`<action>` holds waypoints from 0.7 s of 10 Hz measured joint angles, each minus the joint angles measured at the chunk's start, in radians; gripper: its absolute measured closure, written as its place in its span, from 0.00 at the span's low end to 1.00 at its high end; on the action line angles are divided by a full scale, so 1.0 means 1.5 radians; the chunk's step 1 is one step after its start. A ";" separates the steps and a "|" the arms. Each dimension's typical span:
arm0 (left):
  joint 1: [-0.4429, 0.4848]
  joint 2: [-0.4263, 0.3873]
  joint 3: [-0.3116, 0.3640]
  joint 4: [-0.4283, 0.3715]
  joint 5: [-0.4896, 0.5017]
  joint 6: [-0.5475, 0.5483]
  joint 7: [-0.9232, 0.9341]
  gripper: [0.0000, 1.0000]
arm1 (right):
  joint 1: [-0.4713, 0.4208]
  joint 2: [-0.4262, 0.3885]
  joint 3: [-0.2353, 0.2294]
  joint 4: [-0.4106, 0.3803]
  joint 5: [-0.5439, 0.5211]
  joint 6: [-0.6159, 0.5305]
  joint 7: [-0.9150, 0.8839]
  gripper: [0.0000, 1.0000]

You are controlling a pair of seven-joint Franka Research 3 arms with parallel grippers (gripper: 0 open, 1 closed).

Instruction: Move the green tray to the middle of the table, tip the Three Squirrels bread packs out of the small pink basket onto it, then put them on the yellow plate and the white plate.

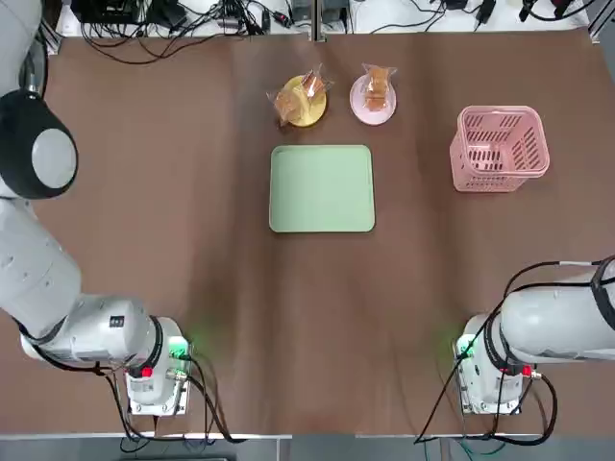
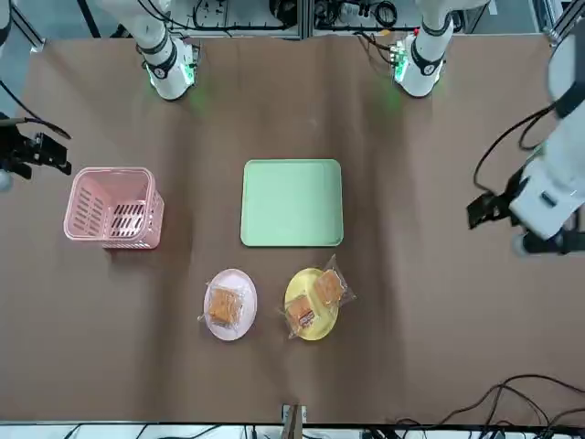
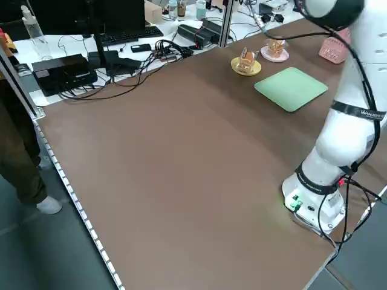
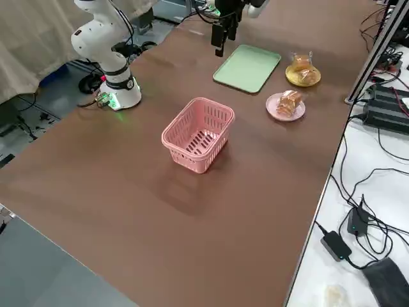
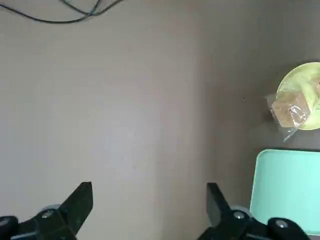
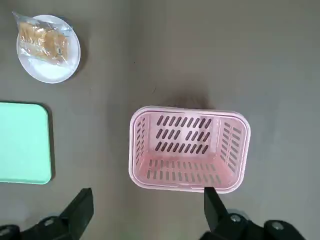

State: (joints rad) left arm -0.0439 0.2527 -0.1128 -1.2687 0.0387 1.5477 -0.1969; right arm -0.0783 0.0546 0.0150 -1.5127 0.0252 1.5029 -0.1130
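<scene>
The green tray is seen flat in the middle of the bench, with nothing on it. Just beyond its far edge, two small plates are placed side by side. The yellow plate carries two of the Three Squirrels bread packs, one of which overhangs the rim. The white plate lies just beside the yellow one, toward the robot's right, and bread in clear wrapping is stacked on it; how many packs are there cannot be told. The small pink basket stands upright on the robot's right side of the bench, well apart from the tray, and its inside is seen empty.

The left gripper is held above bare bench on the robot's left side, with the corner of the tray and the yellow plate at the edge of its wrist view. Its fingers are spread wide and nothing is held between them. The right gripper is raised above the bench near the basket, with the fingers also spread apart and empty.
</scene>
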 joint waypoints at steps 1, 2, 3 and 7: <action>-0.032 -0.025 0.049 -0.011 -0.040 0.000 0.000 0.00 | -0.005 -0.003 -0.001 -0.003 0.002 0.000 0.000 0.03; -0.041 -0.047 0.064 -0.039 -0.060 0.023 -0.001 0.00 | -0.005 -0.008 -0.001 -0.008 0.002 -0.003 0.000 0.03; -0.044 -0.075 0.065 -0.102 -0.065 0.096 -0.001 0.00 | -0.005 -0.015 -0.001 -0.015 0.002 -0.006 0.000 0.03; -0.048 -0.145 0.066 -0.231 -0.033 0.180 0.049 0.00 | -0.005 -0.019 -0.001 -0.020 0.003 -0.008 0.000 0.02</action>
State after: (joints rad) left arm -0.1166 0.0354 -0.0133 -1.6147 -0.0103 1.8175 -0.1228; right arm -0.0864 0.0262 0.0138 -1.5422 0.0293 1.4914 -0.1133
